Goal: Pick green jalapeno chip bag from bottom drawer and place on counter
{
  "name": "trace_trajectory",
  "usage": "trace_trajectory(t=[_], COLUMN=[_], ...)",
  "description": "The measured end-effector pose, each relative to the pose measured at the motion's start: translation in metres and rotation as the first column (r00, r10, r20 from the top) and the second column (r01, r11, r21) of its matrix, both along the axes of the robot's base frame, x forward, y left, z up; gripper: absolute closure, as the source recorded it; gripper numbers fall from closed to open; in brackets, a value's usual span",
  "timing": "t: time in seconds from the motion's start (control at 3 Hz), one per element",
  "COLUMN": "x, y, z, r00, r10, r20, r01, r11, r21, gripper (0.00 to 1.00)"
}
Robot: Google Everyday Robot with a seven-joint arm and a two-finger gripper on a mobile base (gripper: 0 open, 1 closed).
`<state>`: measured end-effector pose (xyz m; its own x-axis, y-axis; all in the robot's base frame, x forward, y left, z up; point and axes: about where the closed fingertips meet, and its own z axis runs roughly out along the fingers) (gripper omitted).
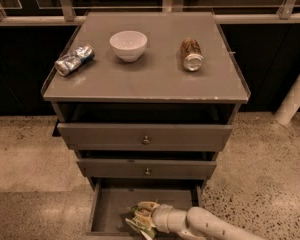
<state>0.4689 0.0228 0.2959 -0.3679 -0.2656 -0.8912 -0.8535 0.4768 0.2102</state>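
Observation:
The green jalapeno chip bag (141, 223) is held crumpled in my gripper, lifted off the floor of the open bottom drawer (110, 206), near its front middle. My gripper (146, 213) reaches into the drawer from the lower right and is right at the bag, holding it; the white arm (205, 225) trails off to the bottom right. The gripper's end overlaps the bag and hides part of it. The grey counter (155, 81) is the cabinet top above.
On the counter stand a white bowl (128, 45), a crushed silver-blue can (74, 60) at the left and a brown can (191, 54) at the right. Two upper drawers with knobs (146, 140) are partly pulled out above the bottom drawer. A white post (295, 96) stands at the right.

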Motion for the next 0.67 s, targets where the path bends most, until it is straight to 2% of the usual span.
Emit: trace_trajectory(t=[0.33, 0.67], x=[-0.0113, -0.0113], y=[0.0044, 0.0044], z=[0.053, 0.0531], r00=[0.9975, 0.9975], r10=[0.044, 0.044], r20=[0.055, 0.055], r01=[-0.04, -0.04], r11=[0.996, 0.996], r21=[-0.075, -0.075], gripper=[1.0, 1.0])
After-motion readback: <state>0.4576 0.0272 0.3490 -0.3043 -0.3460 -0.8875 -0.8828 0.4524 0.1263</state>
